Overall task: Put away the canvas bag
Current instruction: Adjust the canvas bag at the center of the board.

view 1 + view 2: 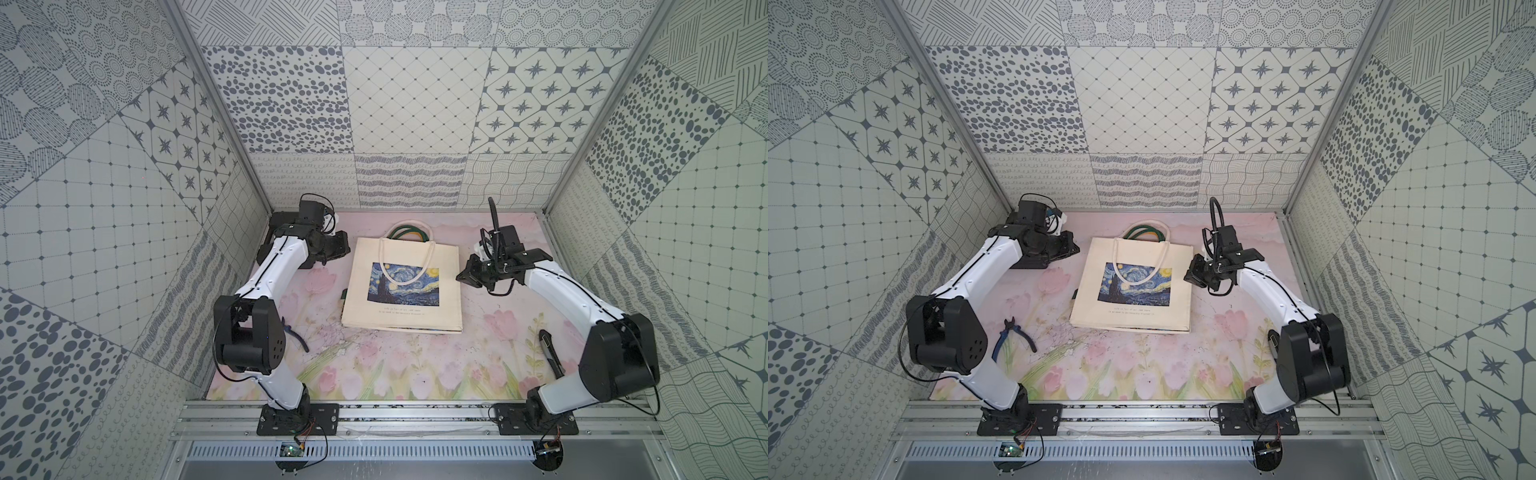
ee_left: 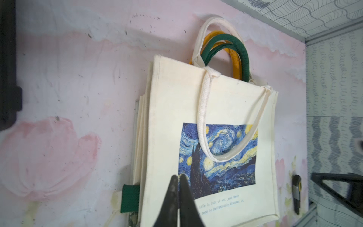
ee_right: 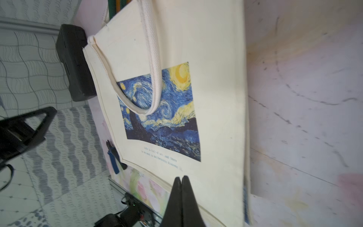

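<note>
The canvas bag [image 1: 399, 320] [image 1: 1142, 320] is cream with a blue starry-night print. It lies flat on top of a stack of similar bags in the middle of the table. Its white handle [image 2: 203, 110] is folded down over the print. Green and yellow handles [image 2: 244, 59] of the bags beneath stick out at the far end. My left gripper [image 1: 340, 245] [image 2: 178, 175] hovers by the bag's far left corner, shut and empty. My right gripper [image 1: 463, 276] [image 3: 181, 177] hovers at the bag's right edge, also shut with nothing between the fingers.
Blue-handled pliers [image 1: 1013, 334] lie on the table near the left arm's elbow. A black-handled tool [image 1: 550, 353] lies by the right arm. A black box [image 3: 74, 62] sits at the back left. Patterned walls close in the left, right and far sides.
</note>
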You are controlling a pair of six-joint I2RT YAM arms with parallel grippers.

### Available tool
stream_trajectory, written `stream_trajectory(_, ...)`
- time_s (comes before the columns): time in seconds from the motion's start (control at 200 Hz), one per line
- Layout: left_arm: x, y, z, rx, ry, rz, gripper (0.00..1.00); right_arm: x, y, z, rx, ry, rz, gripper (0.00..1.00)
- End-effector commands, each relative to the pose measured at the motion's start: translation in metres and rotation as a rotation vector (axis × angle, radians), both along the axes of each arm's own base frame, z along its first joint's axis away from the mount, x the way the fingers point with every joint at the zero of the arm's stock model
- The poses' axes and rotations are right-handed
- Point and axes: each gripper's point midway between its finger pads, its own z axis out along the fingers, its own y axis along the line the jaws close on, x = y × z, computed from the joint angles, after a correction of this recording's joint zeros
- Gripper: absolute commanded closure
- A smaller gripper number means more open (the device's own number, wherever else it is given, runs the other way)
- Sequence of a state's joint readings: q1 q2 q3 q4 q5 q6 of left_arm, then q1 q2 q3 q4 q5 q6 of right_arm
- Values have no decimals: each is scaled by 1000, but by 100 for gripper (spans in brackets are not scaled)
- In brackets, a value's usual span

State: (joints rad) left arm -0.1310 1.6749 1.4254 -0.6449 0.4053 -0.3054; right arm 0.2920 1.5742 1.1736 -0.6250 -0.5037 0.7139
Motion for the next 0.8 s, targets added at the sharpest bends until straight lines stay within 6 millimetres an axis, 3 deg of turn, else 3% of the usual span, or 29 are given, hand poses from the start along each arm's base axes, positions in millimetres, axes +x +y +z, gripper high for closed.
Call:
stream_trajectory(0.0, -17, -32, -6, -99, 37, -45, 100, 35, 41, -5, 130, -2, -3, 100)
stream_trajectory(0.12, -32, -53, -21, -111, 81, -83, 100, 61, 51, -38, 98, 51, -58, 100)
stream_trajectory(0.23, -40, -58, -32, -116, 96, -86, 100, 78, 55, -63, 61, 70, -92, 100)
stream_trajectory(0.4, -45, -57, -39, -101, 108, -97, 100, 88, 70, -93, 37, 82, -79, 100)
stream_trajectory(0.525, -45, -56, -40, -89, 107, -107, 100, 91, 89, -101, 100, 65, -70, 100)
stream_trajectory(0.585, -44, -55, -39, -83, 104, -109, 100, 96, 103, -94, 171, 28, -62, 100)
stream_trajectory(0.645, -43, -55, -40, -79, 103, -113, 100, 105, 118, -73, 274, -40, -57, 100)
stream_trajectory(0.72, -41, -55, -41, -71, 106, -116, 100, 120, 129, -33, 399, -144, -60, 100)
stream_trajectory(0.795, -39, -55, -41, -67, 106, -120, 100, 141, 126, 10, 448, -243, -85, 100)
